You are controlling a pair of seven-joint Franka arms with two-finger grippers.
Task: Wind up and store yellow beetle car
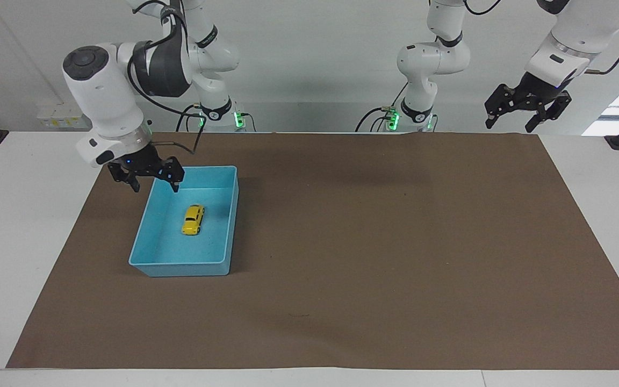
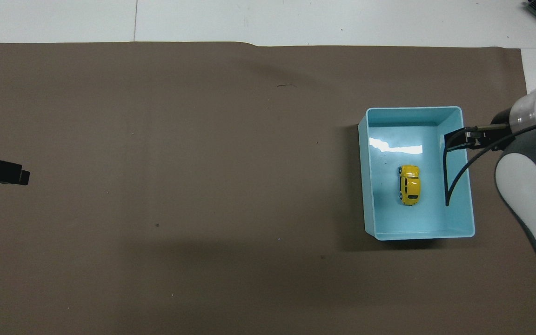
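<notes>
The yellow beetle car (image 1: 193, 219) lies on its wheels in the middle of the blue tray (image 1: 151, 266), free of any gripper; it also shows in the overhead view (image 2: 409, 184) inside the tray (image 2: 369, 186). My right gripper (image 1: 152, 181) is open and empty, raised over the tray's edge on the right arm's end of the table, and it shows at the tray's rim in the overhead view (image 2: 456, 139). My left gripper (image 1: 526, 113) is open and empty, held high over the left arm's end of the table, waiting; its tip shows in the overhead view (image 2: 3, 170).
A brown mat (image 1: 374, 242) covers most of the white table (image 1: 14, 226). A black cable (image 2: 449, 179) from the right arm hangs over the tray.
</notes>
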